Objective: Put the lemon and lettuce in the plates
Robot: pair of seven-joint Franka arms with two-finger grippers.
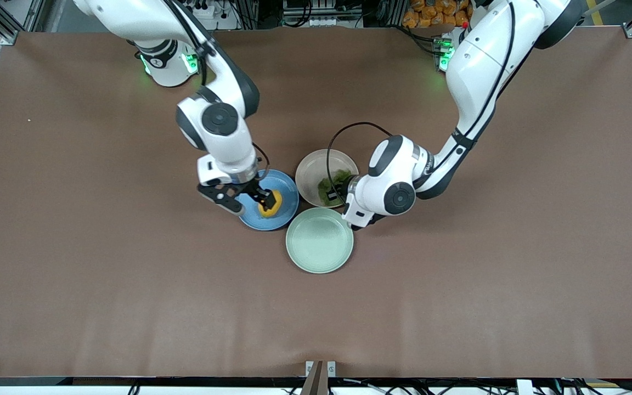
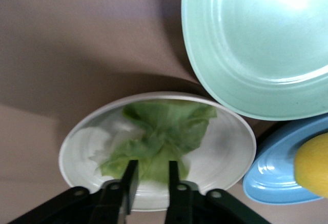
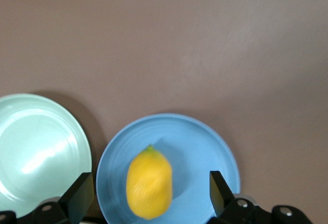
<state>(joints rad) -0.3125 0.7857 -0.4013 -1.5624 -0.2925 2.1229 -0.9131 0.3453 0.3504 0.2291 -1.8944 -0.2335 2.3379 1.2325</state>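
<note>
So this looked basically done. The lemon was lying in the blue plate, and the right gripper was well above it with its jaws spread wide, one on either side and neither touching the fruit as far as I could tell. The lettuce was in the beige plate, a crumpled heap around the middle. The left gripper was down at that plate too, jaws only narrowly parted with the leaf's edge between them; couldn't tell if they were pinching it or had just let go. All three plates were clustered mid-tabletop, well clear of every edge, with the mint plate bare and closest to the front edge. Both arms reached in from their bases at the back edge, elbows bent, wrists tipped down over their own plates. My guess is what's left is just the left jaws letting go for sure and both arms lifting away.
</note>
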